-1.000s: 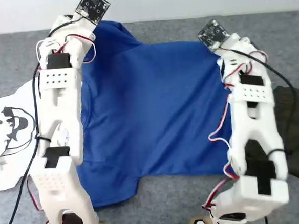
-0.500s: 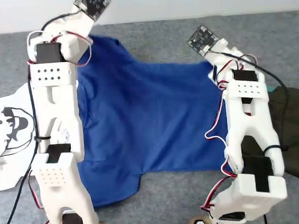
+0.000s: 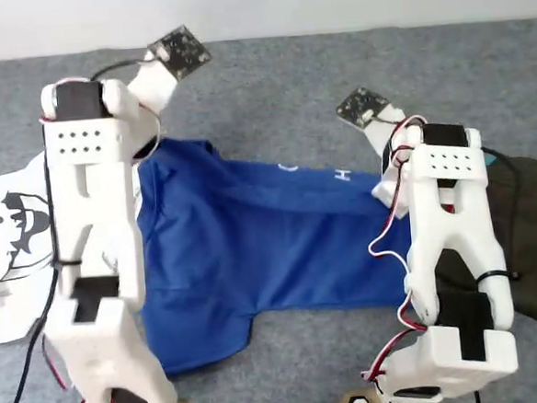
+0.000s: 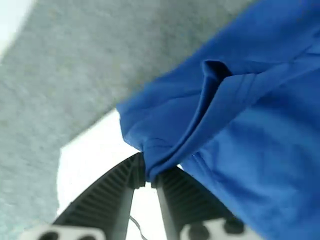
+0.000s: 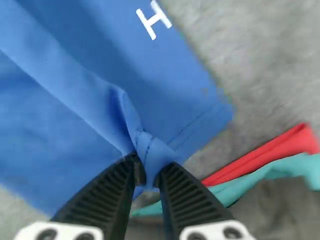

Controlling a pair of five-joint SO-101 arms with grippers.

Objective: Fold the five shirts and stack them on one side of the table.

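Both arms have hold of the big blue cotton T-shirt (image 3: 281, 247) right now. The left gripper (image 4: 148, 172) has its ribbed black fingers (image 4: 115, 192) clamped on a bunched bit of the shirt's left corner. The right gripper (image 5: 146, 172) has its fingers (image 5: 187, 200) pinched tight on a gathered fold at the shirt's right edge.

The far part of the shirt is lifted and doubled back over the rest of it, so some white lettering (image 3: 340, 173) shows along the turned-over strip. The remainder of the shirt lies flat on the grey felt-like counter (image 3: 278, 81), spread between the left arm (image 3: 95, 223) and the right arm (image 3: 446, 235).

Right up against the blue shirt's left side there's a white shirt with a black cartoon print (image 3: 13, 238). On the blue shirt's right side a dark olive garment (image 3: 529, 239) sits touching it. The right wrist view also catches a red fabric edge (image 5: 270, 152) and a teal fabric edge (image 5: 280, 176) just beside the blue shirt's corner.
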